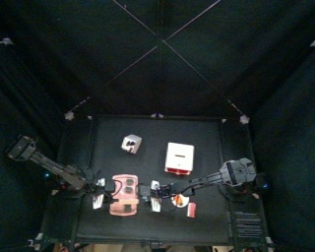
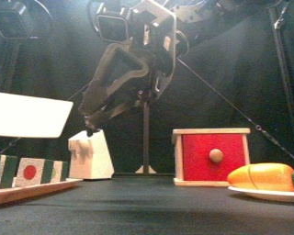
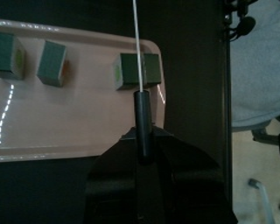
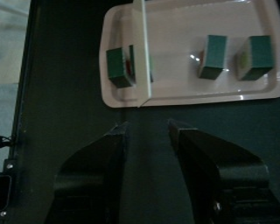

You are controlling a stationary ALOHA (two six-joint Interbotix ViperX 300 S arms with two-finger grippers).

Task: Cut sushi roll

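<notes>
My right gripper (image 4: 149,144) hangs with jaws apart and empty, the pink tray (image 4: 184,98) of sushi pieces (image 4: 212,57) straight ahead at the surface's front edge. My left gripper's (image 3: 143,157) jaws clamp the knife (image 3: 136,39), blade lengthwise over the end piece (image 3: 137,70).

Dim all round — black curtains (image 1: 68,59) swallow the light, which seems to fall from above. The pink tray (image 3: 73,131) shows pale glare streaks in the left wrist view. The knife blade (image 4: 145,44) looks overexposed — the jaws below it are soft, perhaps out of focus.
</notes>
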